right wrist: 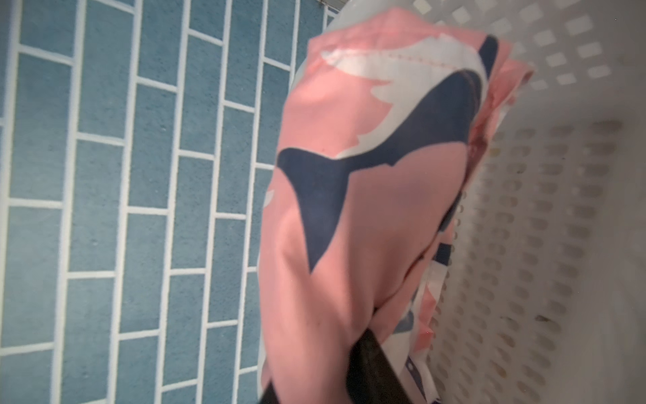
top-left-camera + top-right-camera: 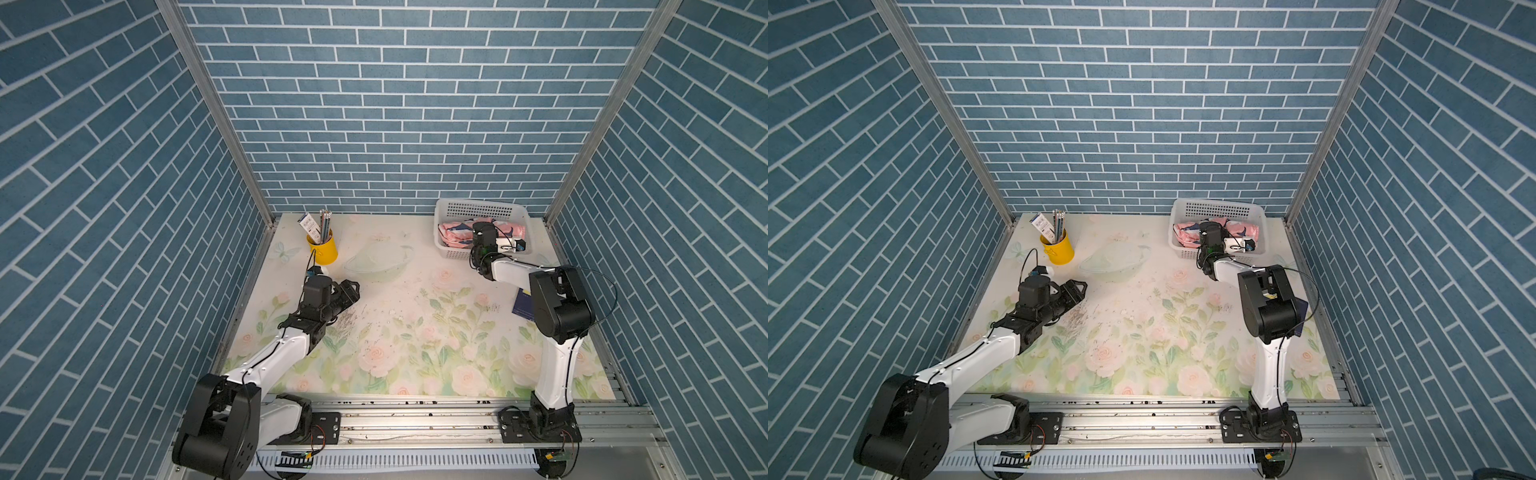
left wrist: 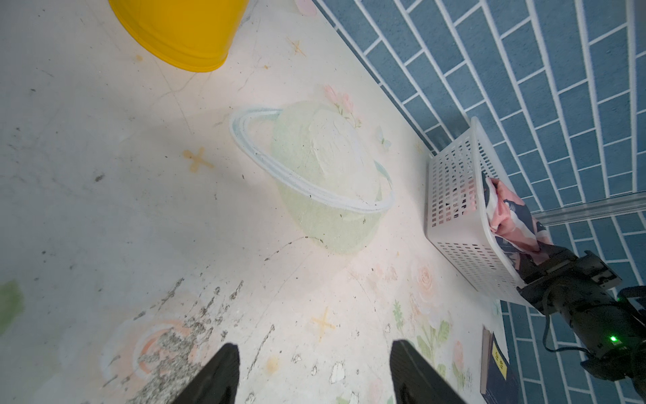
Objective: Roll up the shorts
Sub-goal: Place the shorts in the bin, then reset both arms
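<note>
Near left, the left hand (image 2: 355, 291) hangs just above the flower-printed desk (image 2: 415, 353), spread wide with nothing in it; there's bare desk ahead of it and plenty of room to work; far left stands a yellow bucket-shaped pot of pencils (image 2: 323, 249), well apart from the action; far right is where it's happening: the pink shark-printed fabric shorts (image 2: 453, 232) lie bundled inside the white perforated plastic basket (image 2: 478, 208), and the right hand (image 1: 318, 374) is down in there with them; in the right wrist view its dark fingers (image 1: 370, 363) stand either side of a fold of the fabric, but pinching or slack, I cannot tell; nor can I tell whether that bundle is a tidy roll; my read is that the right hand is working the bundle in the basket; the trick is a straight vertical move, wrist kept off the basket wall, no sideways drag; a snagged fold could pull the layers loose.
</note>
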{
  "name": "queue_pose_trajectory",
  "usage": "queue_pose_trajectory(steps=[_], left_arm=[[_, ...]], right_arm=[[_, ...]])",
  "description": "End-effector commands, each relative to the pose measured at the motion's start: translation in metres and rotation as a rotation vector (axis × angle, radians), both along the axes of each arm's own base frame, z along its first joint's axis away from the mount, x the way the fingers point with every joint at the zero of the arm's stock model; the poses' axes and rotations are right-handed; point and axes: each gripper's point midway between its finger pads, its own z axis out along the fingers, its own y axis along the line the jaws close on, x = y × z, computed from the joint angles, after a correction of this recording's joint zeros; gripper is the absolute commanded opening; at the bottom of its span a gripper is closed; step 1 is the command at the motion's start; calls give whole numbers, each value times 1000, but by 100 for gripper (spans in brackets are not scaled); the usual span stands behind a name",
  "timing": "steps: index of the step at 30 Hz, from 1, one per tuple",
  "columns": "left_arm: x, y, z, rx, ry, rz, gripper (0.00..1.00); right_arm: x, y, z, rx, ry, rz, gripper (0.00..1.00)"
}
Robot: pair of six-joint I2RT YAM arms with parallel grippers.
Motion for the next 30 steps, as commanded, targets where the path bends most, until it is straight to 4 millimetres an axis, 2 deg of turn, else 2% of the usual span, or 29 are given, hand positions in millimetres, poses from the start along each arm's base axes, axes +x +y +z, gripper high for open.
queue_pose_trajectory(steps=[1,5,10,14,18,21,22,23,25,30], left_arm=[[2,5,-2,11,6,18,73],[4,4,0,8,1,20,73],[10,2,3,6,-11,16,73],[20,0,13,14,-34,11,74],[29,2,28,51,-65,14,79],[36,7,42,101,-87,24,85],[38,9,46,118,-91,30,87],[40,11,50,139,-93,35,89],[43,16,57,182,-97,45,97],[51,36,79,340,-123,103,100]], right_arm=[[2,0,0,-3,38,11,44],[-2,5,24,-11,-12,64,56],[-15,12,73,-87,-104,158,58],[-29,23,101,-189,-160,279,61],[-45,43,116,-358,-180,474,65],[-67,51,114,-560,-158,612,68],[-74,50,111,-608,-139,639,90],[-83,47,109,-668,-125,669,99],[-99,37,106,-762,-98,699,100],[-141,2,121,-972,-80,679,100]])
